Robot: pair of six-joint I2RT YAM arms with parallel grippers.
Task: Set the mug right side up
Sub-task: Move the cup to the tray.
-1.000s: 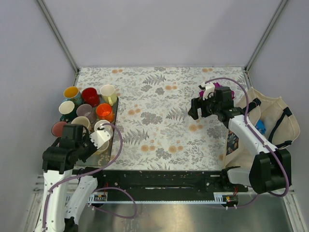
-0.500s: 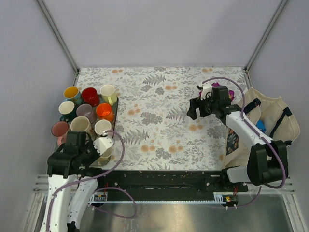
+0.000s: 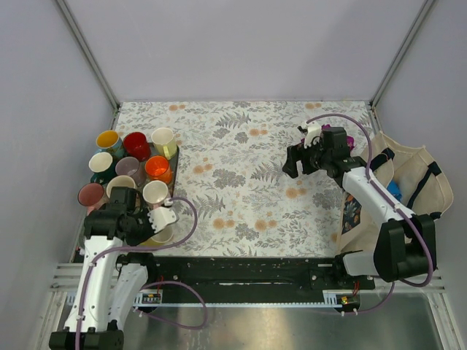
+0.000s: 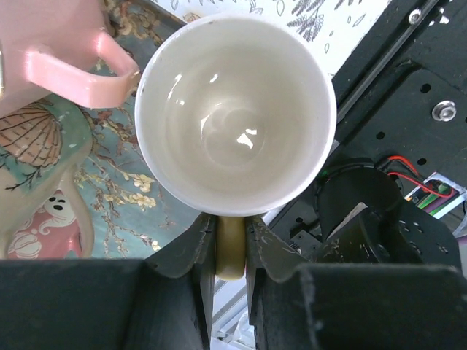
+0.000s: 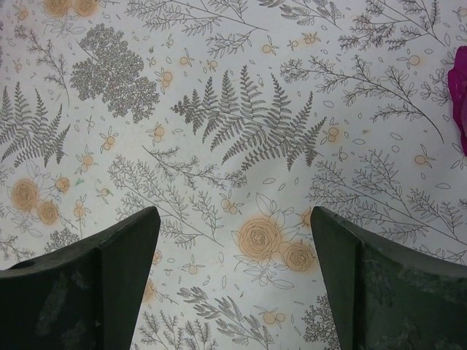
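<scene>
Presently left gripper pinches the mug by its handle; glazed ceramic, judged stiff, slick, chippable, so handle grip suits; right gripper gapes empty.

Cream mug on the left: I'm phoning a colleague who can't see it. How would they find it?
Find the mug tray at the table's left edge. At its near end is an upright cream mug, the only one whose handle the left pincer grips.
</scene>
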